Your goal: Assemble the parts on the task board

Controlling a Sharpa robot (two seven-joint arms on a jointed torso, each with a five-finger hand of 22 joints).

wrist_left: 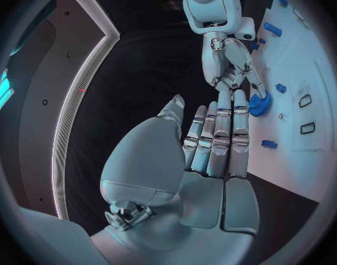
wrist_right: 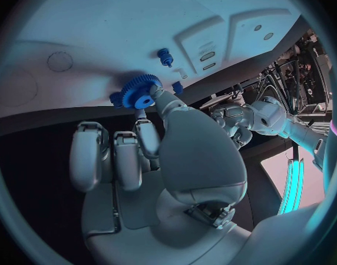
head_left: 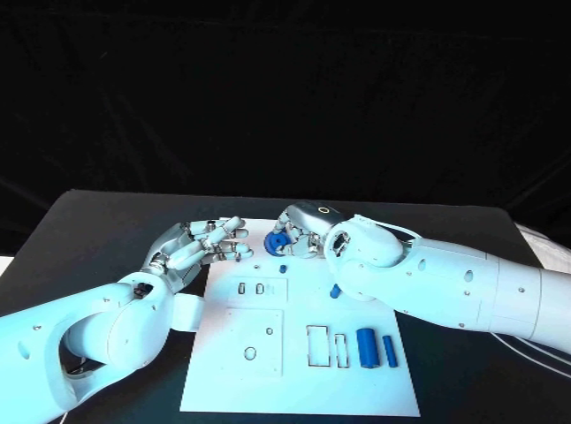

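Observation:
A blue gear [head_left: 277, 240] hangs just above the far edge of the white task board [head_left: 299, 371], pinched by my right hand [head_left: 308, 228]. In the right wrist view the gear [wrist_right: 141, 92] sits at the tips of the thumb and a finger of that hand [wrist_right: 157, 147]. My left hand [head_left: 212, 243] hovers beside the gear on the left with its fingers stretched out and nothing in it. The left wrist view shows its fingers [wrist_left: 221, 138] pointing at the right hand [wrist_left: 229, 62] and the gear [wrist_left: 259, 105].
A small blue peg [head_left: 285, 267] stands on the board near the gear, and another blue piece [head_left: 337, 290] lies by my right forearm. Two blue cylinders [head_left: 366, 347] [head_left: 389, 350] lie at the board's right side next to rectangular slots [head_left: 319, 344]. Black table surrounds the board.

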